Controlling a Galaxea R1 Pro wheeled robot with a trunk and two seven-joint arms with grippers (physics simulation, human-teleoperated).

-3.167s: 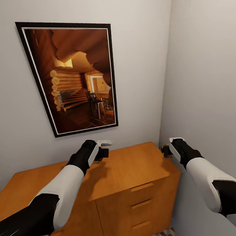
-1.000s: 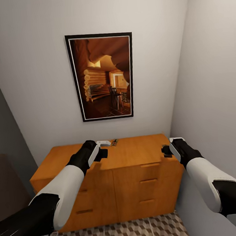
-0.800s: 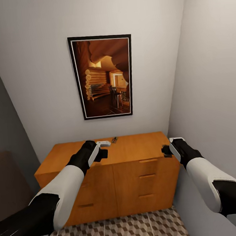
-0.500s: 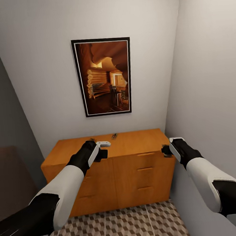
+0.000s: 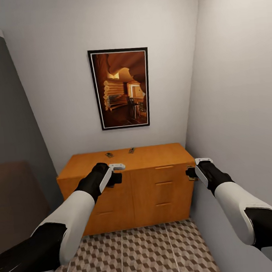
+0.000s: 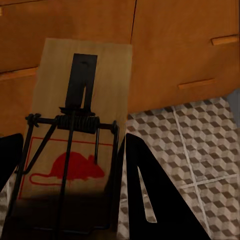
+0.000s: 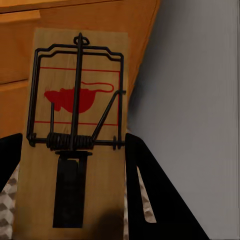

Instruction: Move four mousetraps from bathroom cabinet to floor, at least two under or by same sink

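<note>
Plainly, each arm carries one of the mousetraps: the left gripper (image 6: 67, 195) pinches a trap (image 6: 75, 130) by the end of its board, fingers pressed against either side, and the right gripper (image 7: 70, 200) clamps its own trap (image 7: 75, 130) the same way; both boards jut out past the fingertips, spring and bar uppermost, with the red mouse print showing.

Judging by their look, these are light, stiff little slabs of wood; they should not bend or slip much in a firm pinch, though the wire bar and spring sit proud of the surface and could snag or trip if squeezed (the bare end of the board, away from the metal, looks the safest place to hold, and that is roughly where only the right grip sits).

Counting: four traps in all; two in the grippers and two more, small and dark, lying close to each other near the back edge of the cabinet (image 5: 127, 185) top, one (image 5: 109, 155) toward the middle-left and one (image 5: 131, 150) just right of it, below the framed picture (image 5: 121, 88). The cabinet stands in the corner with all visible drawer fronts closed; the bathroom floor (image 5: 133, 255) of cube-patterned tiles spreads in front of it. One cabinet, one picture, two arms; no trap lies on the tiles yet.
</note>
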